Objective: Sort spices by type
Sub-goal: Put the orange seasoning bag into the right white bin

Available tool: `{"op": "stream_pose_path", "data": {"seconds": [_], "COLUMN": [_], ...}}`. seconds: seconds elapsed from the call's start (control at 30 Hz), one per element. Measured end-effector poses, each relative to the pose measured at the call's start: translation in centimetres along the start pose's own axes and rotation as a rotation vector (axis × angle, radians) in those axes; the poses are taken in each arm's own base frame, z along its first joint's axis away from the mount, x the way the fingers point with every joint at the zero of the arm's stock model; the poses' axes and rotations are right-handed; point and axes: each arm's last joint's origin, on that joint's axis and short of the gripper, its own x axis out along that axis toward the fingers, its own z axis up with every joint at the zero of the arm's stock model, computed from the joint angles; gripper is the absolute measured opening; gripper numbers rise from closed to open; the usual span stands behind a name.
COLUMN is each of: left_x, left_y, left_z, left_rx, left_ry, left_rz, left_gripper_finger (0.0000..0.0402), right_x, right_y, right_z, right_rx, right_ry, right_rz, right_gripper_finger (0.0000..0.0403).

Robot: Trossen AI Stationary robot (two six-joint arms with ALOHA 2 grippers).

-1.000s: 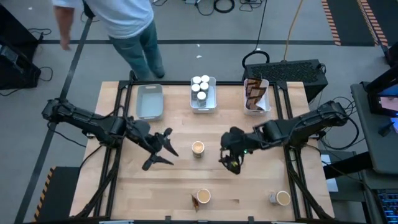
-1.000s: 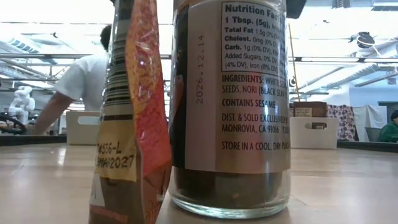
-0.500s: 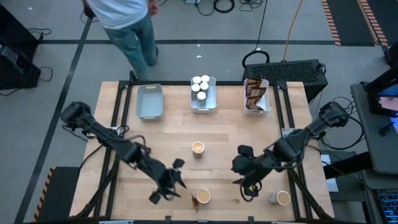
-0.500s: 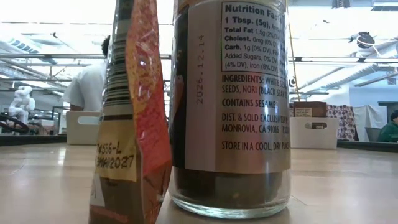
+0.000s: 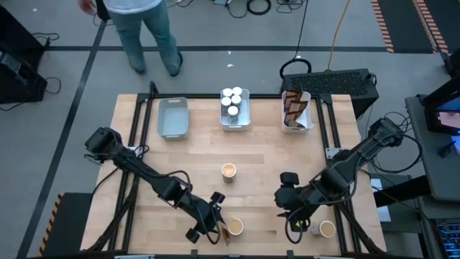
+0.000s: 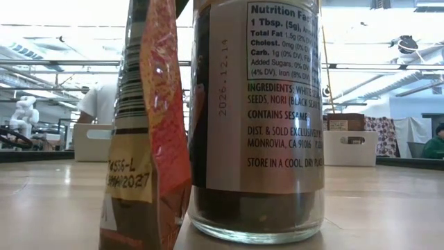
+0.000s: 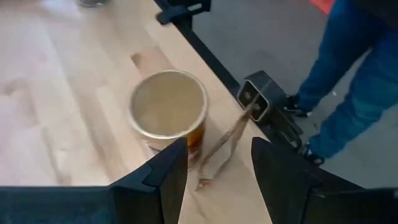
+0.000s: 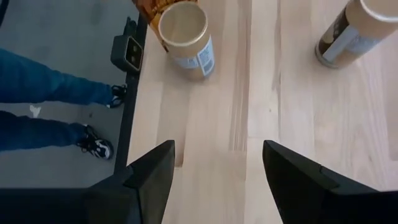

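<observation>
- A round tan-topped tub (image 7: 168, 109) with an orange-and-white label stands upright on the wooden worktop (image 5: 259, 147), just ahead of the left tool (image 5: 208, 223).
- A thin dark brown crinkled pouch (image 7: 224, 146) stands on edge, touching that tub's side, directly before the gap of the left tool.
- The left arm stretches low along the worktop's near edge; its tool is spread, holding nothing.
- The right tool (image 5: 296, 224) hangs over the near edge, fingers apart and empty; a tan-topped tub (image 5: 327, 229) stands just beside it.
- A third tub (image 5: 228, 170) stands alone mid-worktop, between the two arms.
- Far from both tools, white-capped jars (image 5: 231, 98) fill the middle tray (image 5: 245, 119), pouches (image 5: 293, 108) the tray beyond the right tool.
</observation>
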Motion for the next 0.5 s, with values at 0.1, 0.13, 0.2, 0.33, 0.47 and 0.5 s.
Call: {"op": "stream_pose_path", "data": {"seconds": [0.1,0.13,0.2,0.33,0.47,0.5], "left_x": [0.9,1.2,1.7,2.5,2.8,2.8], "left_y": [-0.1,0.0,0.0,0.1,0.1,0.0], "left_z": [-0.4,-0.5,-0.7,-1.1,-1.1,-1.1], "left_rx": [0.012,0.023,0.030,0.027,0.026,0.026], "left_ry": [0.009,0.012,0.004,0.011,0.004,0.003], "left_rz": [-0.020,-0.020,-0.021,-0.021,-0.051,-0.055], "left_gripper_finger": [0.0183,0.0183,0.0183,0.0182,0.0167,0.0158], "right_x": [0.0,0.0,0.0,0.0,0.0,0.0], "right_y": [0.1,0.1,0.1,0.0,0.0,-0.1], "right_z": [-0.3,-0.3,-0.4,-0.4,-0.5,-0.5], "right_rx": [0.007,0.010,0.022,0.024,0.021,0.021], "right_ry": [0.016,0.018,0.024,0.026,0.036,0.039], "right_rz": [-0.006,-0.007,-0.011,-0.013,-0.020,-0.023], "right_gripper_finger": [0.0226,0.0226,0.0226,0.0226,0.0226,0.0226]}}
